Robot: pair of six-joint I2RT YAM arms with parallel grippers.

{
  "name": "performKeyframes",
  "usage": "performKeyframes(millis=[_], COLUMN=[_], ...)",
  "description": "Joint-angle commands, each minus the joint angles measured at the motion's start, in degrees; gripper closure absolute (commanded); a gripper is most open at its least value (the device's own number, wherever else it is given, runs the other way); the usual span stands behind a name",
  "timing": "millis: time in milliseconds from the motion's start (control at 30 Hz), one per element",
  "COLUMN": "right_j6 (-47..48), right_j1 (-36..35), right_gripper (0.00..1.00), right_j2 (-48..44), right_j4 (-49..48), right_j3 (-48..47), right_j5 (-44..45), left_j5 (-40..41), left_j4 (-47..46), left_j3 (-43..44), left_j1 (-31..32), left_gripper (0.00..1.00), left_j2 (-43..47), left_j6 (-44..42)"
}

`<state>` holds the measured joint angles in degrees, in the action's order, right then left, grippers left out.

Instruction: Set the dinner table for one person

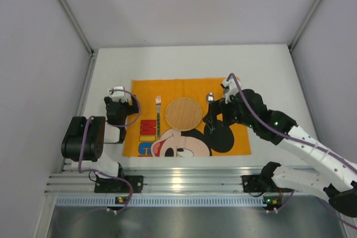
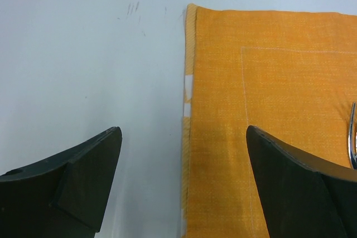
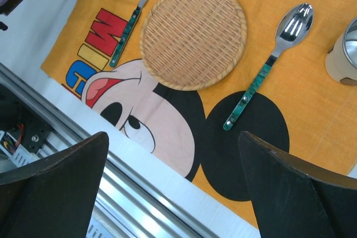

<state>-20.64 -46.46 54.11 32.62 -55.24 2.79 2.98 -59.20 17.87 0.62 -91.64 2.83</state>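
Note:
The white dinner table (image 1: 268, 82) bears an orange Mickey Mouse mat (image 1: 167, 90). On the mat lie a green-handled fork (image 1: 158, 116), a round woven plate (image 1: 183, 112) and a green-handled spoon (image 1: 210, 98), partly under my right arm. The right wrist view shows the fork (image 3: 134, 15), plate (image 3: 193, 36), spoon (image 3: 273, 62) and a beige cup (image 3: 341, 54). My right gripper (image 3: 173, 135) is open and empty above the mat's near part (image 1: 212, 121). My left gripper (image 2: 183, 129) is open and empty over the mat's left edge (image 1: 118, 100).
A ribbed aluminium rail (image 1: 184, 179) runs along the table's near edge and shows in the right wrist view (image 3: 111, 176). Grey walls enclose the table on the left, right and far sides. The fork's tines (image 2: 352, 137) show at the right edge of the left wrist view.

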Motion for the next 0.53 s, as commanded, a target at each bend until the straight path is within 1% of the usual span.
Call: performKeyframes(millis=[0, 133, 233, 300, 400, 500], right_j6=[-2.5, -5.2, -5.2, -4.6, -1.9, -2.3], right_j1=[0.9, 0.8, 0.9, 0.8, 0.9, 1.0], right_gripper=[0.00, 0.00, 0.00, 0.00, 0.00, 0.00], right_j2=[-0.3, -0.7, -1.5, -2.8, -5.0, -5.6], right_j4=[-1.9, -1.9, -1.9, -1.8, -3.8, -3.4], right_j3=[-1.6, -2.6, -2.6, -2.5, -1.7, -2.2], right_j5=[-1.1, 2.1, 3.7, 4.3, 1.8, 4.0], left_j5=[-1.1, -1.1, -1.1, -1.1, -1.2, -1.1], left_j4=[-4.0, -4.2, -4.2, -4.2, -4.2, -4.2], left_j3=[0.1, 0.1, 0.1, 0.1, 0.1, 0.1], left_j1=[-0.2, -0.2, -0.2, -0.2, -0.2, -0.2], left_gripper=[0.02, 0.02, 0.02, 0.01, 0.01, 0.02], left_j2=[1.4, 1.3, 1.4, 1.3, 1.3, 1.4], left_j6=[-0.1, -0.2, -0.2, -0.2, -0.2, -0.2])
